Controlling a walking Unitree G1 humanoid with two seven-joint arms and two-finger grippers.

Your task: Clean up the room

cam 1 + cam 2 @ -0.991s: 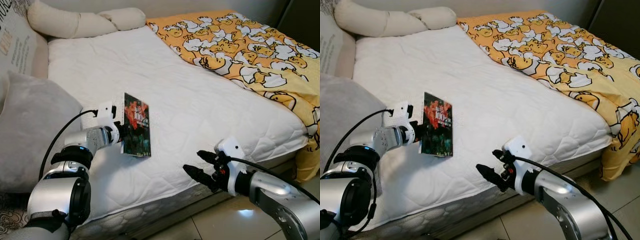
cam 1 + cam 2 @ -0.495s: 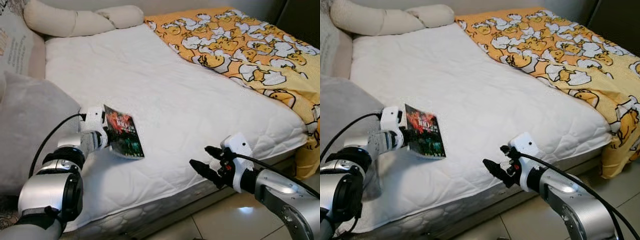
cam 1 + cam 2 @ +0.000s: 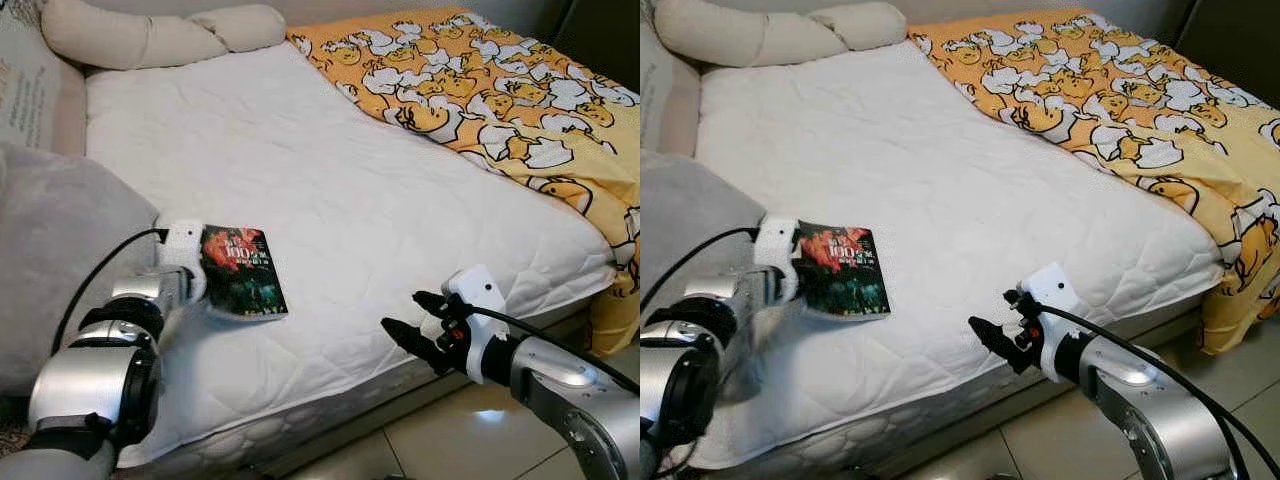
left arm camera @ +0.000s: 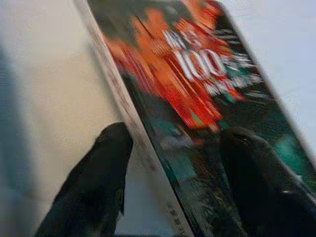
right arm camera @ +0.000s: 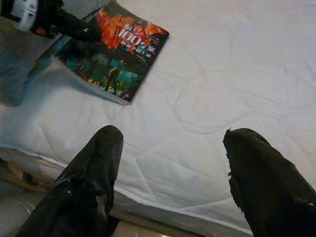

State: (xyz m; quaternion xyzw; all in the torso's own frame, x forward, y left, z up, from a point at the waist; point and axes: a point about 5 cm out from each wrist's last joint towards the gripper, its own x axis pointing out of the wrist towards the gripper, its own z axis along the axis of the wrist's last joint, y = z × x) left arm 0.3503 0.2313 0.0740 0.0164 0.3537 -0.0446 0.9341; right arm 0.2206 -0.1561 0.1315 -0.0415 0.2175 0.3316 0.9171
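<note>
A book (image 3: 243, 285) with a dark cover, an orange-red picture and "100" on it lies almost flat on the white mattress (image 3: 330, 180), near the front left corner. My left gripper (image 3: 205, 280) is shut on the book's left edge; the left wrist view has one black finger (image 4: 98, 197) under the book (image 4: 197, 89) and the other on its cover. My right gripper (image 3: 415, 325) hangs open by the mattress's front edge, to the right of the book and apart from it, with its fingers (image 5: 89, 182) spread wide.
A yellow duck-print blanket (image 3: 500, 100) covers the bed's right side and hangs over its corner. A grey pillow (image 3: 60, 260) leans at the left, by my left arm. Beige bolsters (image 3: 130, 35) lie at the head. Tiled floor (image 3: 450, 440) runs below the bed's front edge.
The book has gone from standing nearly upright in my left gripper to lying almost flat on the mattress, a little further left. My right gripper has barely moved.
</note>
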